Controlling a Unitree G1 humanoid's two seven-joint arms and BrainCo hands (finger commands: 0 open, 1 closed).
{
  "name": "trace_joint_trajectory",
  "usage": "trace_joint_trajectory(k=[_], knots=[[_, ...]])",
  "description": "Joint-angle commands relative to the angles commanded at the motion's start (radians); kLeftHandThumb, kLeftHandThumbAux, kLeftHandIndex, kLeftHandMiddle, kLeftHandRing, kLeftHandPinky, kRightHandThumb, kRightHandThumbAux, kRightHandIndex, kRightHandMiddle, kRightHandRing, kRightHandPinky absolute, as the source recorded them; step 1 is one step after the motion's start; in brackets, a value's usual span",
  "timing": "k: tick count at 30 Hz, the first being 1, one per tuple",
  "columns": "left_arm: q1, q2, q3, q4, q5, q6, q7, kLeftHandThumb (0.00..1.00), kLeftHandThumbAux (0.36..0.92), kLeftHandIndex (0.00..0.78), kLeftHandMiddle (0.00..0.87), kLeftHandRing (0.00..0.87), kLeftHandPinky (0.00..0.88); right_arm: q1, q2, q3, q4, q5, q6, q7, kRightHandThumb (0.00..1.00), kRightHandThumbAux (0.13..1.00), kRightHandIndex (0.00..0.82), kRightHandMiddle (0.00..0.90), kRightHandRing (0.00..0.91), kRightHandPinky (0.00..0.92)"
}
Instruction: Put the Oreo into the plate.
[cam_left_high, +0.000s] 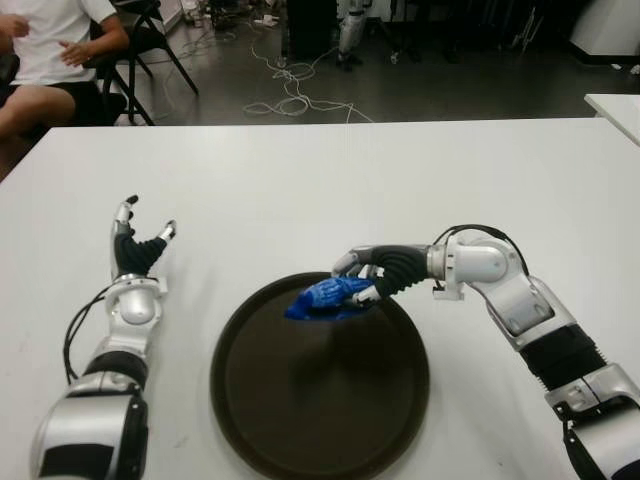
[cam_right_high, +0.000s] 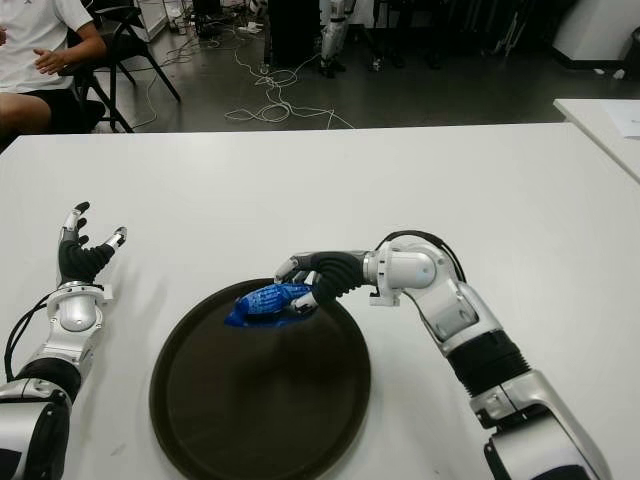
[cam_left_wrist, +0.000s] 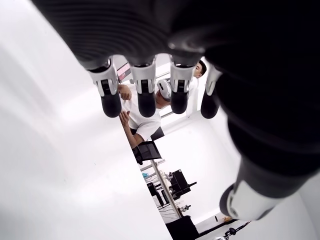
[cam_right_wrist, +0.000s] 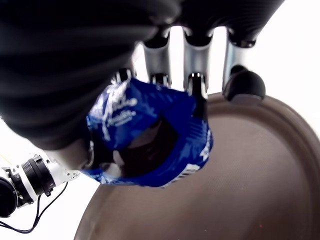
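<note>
Right hand (cam_left_high: 362, 283) is what we are finding clamped on the blue Oreo pack (cam_left_high: 325, 298), holding it over the plate's (cam_left_high: 320, 440) far rim, release outstanding, while our left hand (cam_left_high: 140, 250) is showing spread and unladen left of the plate.

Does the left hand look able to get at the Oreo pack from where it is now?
Probably not: the right hand grips the Oreo pack over the plate, while the open left hand is off to the plate's left.
</note>
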Motion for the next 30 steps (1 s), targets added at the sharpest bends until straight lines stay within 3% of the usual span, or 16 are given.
trace_joint_trajectory(k=[13, 20, 22, 25, 28, 30], knots=[[0.003, 0.001, -0.005, -0.001, 0.005, -0.004, 0.002, 0.000, 0.718, 0.051, 0.070, 0.049, 0.036, -0.006, -0.003, -0.002, 0.002, 0.014, 0.008, 0.028, 0.682, 0.734, 0.435, 0.844, 0.844, 0.845], [0.002, 0.001, -0.001, 0.001, 0.001, -0.004, -0.001, 0.000, 0.717, 0.055, 0.076, 0.054, 0.040, 0.018, 0.028, -0.039, 0.020, 0.083, -0.011, 0.019, 0.681, 0.734, 0.435, 0.758, 0.754, 0.731], [0.003, 0.002, -0.003, 0.001, 0.004, -0.004, 0.003, 0.000, 0.725, 0.057, 0.080, 0.056, 0.034, 0.024, 0.039, -0.053, 0.030, 0.111, -0.017, 0.014, 0.679, 0.734, 0.431, 0.659, 0.658, 0.613], [0.003, 0.003, -0.006, 0.001, 0.008, -0.004, 0.005, 0.000, 0.735, 0.054, 0.078, 0.052, 0.026, 0.031, 0.052, -0.068, 0.036, 0.138, -0.023, 0.004, 0.222, 0.733, 0.400, 0.495, 0.489, 0.421], [0.003, 0.003, -0.005, -0.001, 0.006, -0.004, 0.003, 0.000, 0.740, 0.050, 0.074, 0.048, 0.021, 0.040, 0.067, -0.085, 0.035, 0.178, -0.006, 0.012, 0.072, 0.719, 0.349, 0.394, 0.378, 0.306], [0.004, 0.002, -0.003, -0.002, 0.004, -0.004, 0.000, 0.000, 0.740, 0.048, 0.071, 0.046, 0.021, 0.045, 0.076, -0.093, 0.034, 0.206, 0.008, 0.020, 0.037, 0.707, 0.301, 0.328, 0.303, 0.224]])
